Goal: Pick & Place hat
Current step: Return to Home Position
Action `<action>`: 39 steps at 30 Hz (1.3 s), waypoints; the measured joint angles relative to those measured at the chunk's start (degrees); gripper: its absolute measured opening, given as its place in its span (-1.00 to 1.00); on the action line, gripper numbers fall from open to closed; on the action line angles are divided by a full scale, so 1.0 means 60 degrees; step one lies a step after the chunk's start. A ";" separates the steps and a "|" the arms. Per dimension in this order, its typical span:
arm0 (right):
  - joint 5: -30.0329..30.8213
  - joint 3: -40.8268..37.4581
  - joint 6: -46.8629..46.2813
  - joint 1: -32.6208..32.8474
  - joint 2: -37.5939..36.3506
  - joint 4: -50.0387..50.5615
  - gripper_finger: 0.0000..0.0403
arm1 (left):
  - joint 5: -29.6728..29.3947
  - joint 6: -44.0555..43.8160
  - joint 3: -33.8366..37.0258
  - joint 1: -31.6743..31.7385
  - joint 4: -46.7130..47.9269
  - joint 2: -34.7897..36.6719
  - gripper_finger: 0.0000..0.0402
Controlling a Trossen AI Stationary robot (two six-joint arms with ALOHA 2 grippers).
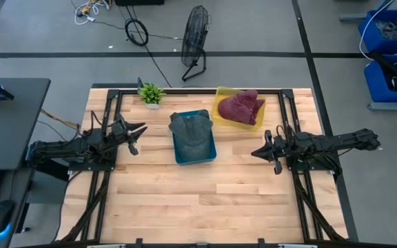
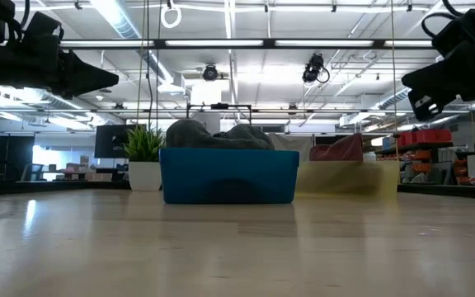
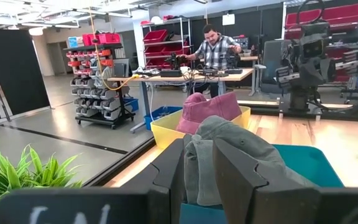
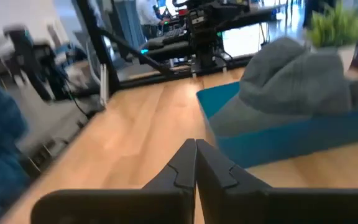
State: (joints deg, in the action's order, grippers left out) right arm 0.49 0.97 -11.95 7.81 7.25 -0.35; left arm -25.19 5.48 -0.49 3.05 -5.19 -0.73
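room: an open workshop with shelving and strip lights lies beyond a pale wooden table [image 1: 185, 200]; a floor fan [image 1: 195, 31] stands on the grey floor past the table's upper edge in the high view.
left gripper: the left gripper [image 1: 138, 131] hangs above the table at centre left of the high view, fingers parted a little and holding nothing, pointing toward the bin.
right gripper: the right gripper [image 1: 257, 151] hangs at centre right, fingers pressed together on nothing, also pointing inward.
caps: the dark caps [image 1: 190, 131] lie heaped in the blue bin [image 1: 211, 153], just above the centre of the high view, between the two grippers and well apart from both; how many there are cannot be told.
handling: they look light and soft, with a crown that crumples; the brim looks stiffer, so a pinch on the brim edge or on a gathered fold should hold; not fragile.
neighbours: a yellow bin [image 1: 220, 96] sits just beside the blue one toward the upper right, holding a maroon cap [image 1: 241, 107]; a potted plant [image 1: 150, 93] stands to the upper left.
task state: no cap lies loose on the table, so the placing looks finished.
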 joint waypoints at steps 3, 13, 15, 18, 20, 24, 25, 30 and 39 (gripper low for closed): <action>0.0000 0.0000 -0.1150 0.0000 0.0000 -0.0006 -0.94 | 0.0000 0.0004 0.0000 0.0000 -0.0012 0.0000 -0.57; 0.0000 0.0000 -0.1649 0.0000 0.0000 -0.0006 -0.94 | 0.0002 0.0020 0.0004 0.0000 -0.0092 0.0000 -0.57; 0.0000 0.0000 -0.1648 0.0000 0.0000 -0.0006 -0.94 | 0.0001 0.0018 0.0004 0.0000 -0.0110 0.0000 -0.57; 0.0000 0.0000 -0.1645 0.0000 0.0000 -0.0006 -0.94 | 0.0003 0.0018 0.0004 0.0000 -0.0113 0.0000 -0.57; -0.0002 0.0000 -0.1645 0.0000 0.0000 -0.0006 -0.94 | 0.0003 0.0018 0.0004 0.0000 -0.0117 0.0000 -0.57; 0.0000 0.0000 -0.1645 0.0000 0.0000 -0.0006 -0.94 | 0.0003 0.0018 0.0004 0.0000 -0.0120 0.0000 -0.57; 0.0000 0.0000 -0.1645 0.0000 0.0000 -0.0006 -0.94 | 0.0007 0.0015 0.0004 0.0000 -0.0120 0.0000 -0.57; 0.0000 0.0000 -0.1642 0.0001 0.0000 -0.0006 -0.94 | 0.0007 0.0020 0.0004 0.0000 -0.0124 0.0000 -0.57; 0.0000 0.0000 -0.1642 0.0003 0.0000 -0.0006 -0.94 | 0.0011 0.0019 0.0004 -0.0004 -0.0128 0.0000 -0.57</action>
State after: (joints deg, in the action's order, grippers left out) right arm 0.49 0.97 -21.80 7.83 7.25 -0.38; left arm -25.12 5.59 -0.47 3.03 -5.96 -0.73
